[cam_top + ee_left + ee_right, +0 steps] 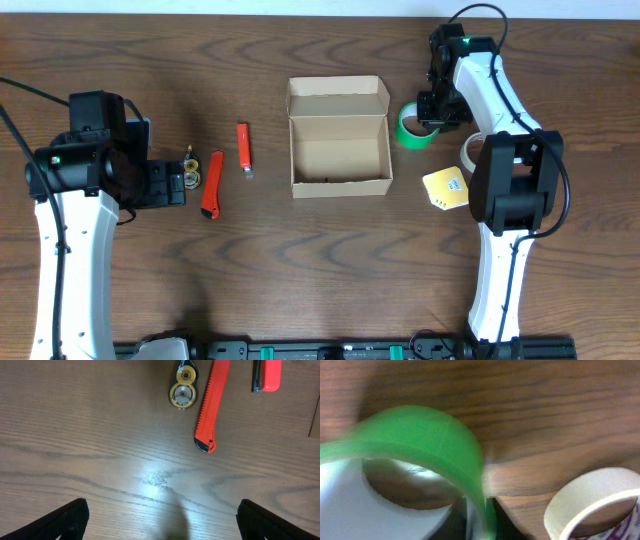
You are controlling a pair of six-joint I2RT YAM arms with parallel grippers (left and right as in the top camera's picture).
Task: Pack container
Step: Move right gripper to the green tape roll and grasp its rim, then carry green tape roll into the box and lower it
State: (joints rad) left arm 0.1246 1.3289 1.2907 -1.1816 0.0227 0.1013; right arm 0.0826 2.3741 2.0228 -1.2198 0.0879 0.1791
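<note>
The container (pixel 339 138) is an open tan cardboard box at the table's middle, its flap lid folded back, inside bare. My right gripper (pixel 437 112) is just right of it, shut on the wall of a green tape roll (pixel 413 131), which fills the right wrist view (pixel 420 440). My left gripper (pixel 178 183) is open and empty at the left; its fingertips (pixel 160 519) hover over bare wood. Ahead of it lie a yellow-geared correction tape (pixel 183 391), an orange box cutter (pixel 212 405) and a small orange item (pixel 267 375).
A white tape roll (pixel 475 152) and a yellow sticky-note pad (pixel 446 188) lie right of the box, partly under the right arm. The white roll also shows in the right wrist view (pixel 590 500).
</note>
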